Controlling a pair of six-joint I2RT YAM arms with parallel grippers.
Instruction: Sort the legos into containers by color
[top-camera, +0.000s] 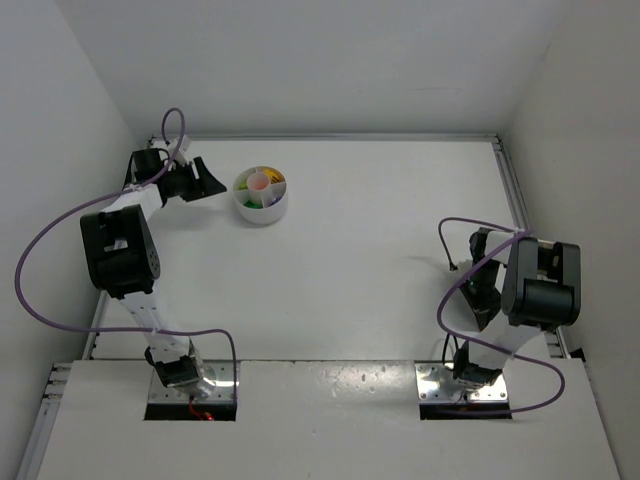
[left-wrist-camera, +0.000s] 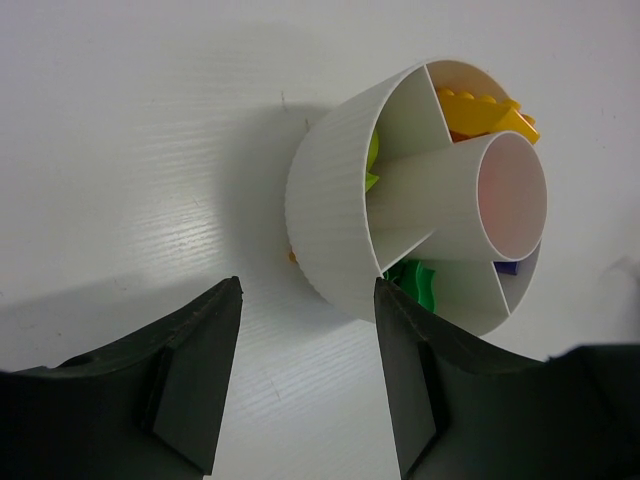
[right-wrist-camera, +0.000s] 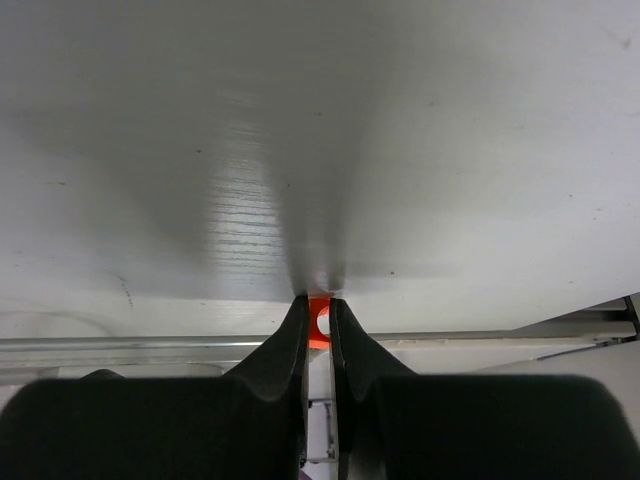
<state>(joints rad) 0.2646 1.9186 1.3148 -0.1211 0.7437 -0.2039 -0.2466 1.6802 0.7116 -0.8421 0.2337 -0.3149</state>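
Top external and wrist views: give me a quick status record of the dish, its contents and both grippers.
dish: white, divided, upright, far left of the table
contents seen: yellow brick, green piece, blue piece, in different sections
left gripper: open, just left of the dish, holding nothing
right gripper: shut on a small orange piece, at the right side

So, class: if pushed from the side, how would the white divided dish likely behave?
The dish looks like thin-walled plastic, so it is probably light and would likely slide on the smooth table. Being wide and low, it seems unlikely to tip. Its ribbed wall may give the left gripper some grip.
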